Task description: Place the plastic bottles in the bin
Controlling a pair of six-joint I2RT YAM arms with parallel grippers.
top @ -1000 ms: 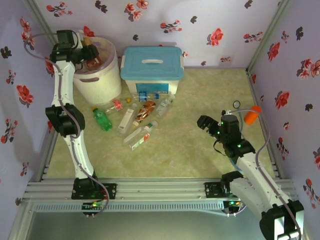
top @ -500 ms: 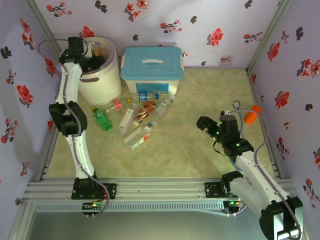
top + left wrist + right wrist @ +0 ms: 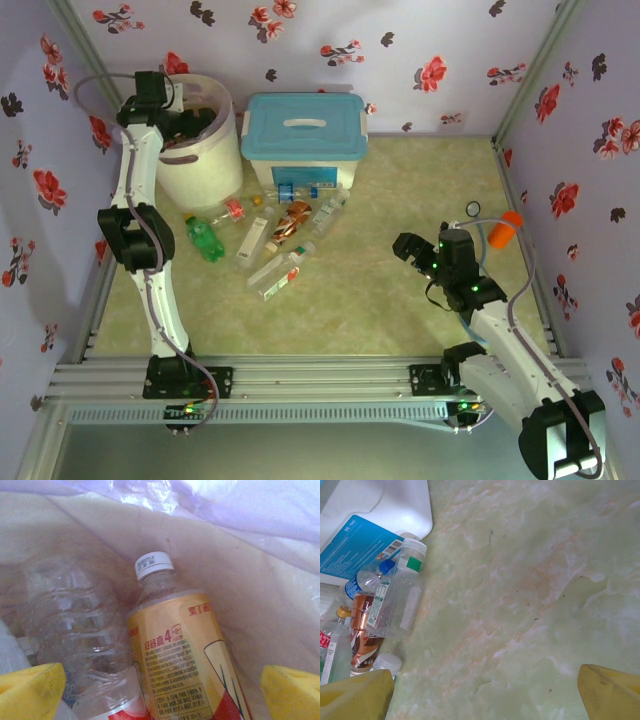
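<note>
We see at least two bottles in the bin [image 3: 205, 175]: a yellow-labelled bottle [image 3: 185, 665] lies beside a clear bottle [image 3: 75, 615], its long axis running away from the left jaws, white cap farthest. Those jaws gape wide, gripping nothing; the right jaws likewise. A cluster of bottles [image 3: 270, 240] waits on the bench [image 3: 400, 200].

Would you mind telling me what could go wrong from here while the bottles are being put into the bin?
1. The open left gripper hangs in the mouth of the bin, close to its thin liner; lifting out might snag it.
2. The bottles on the table lie packed together right in front of the box; grasping one may knock or roll its neighbours.
</note>
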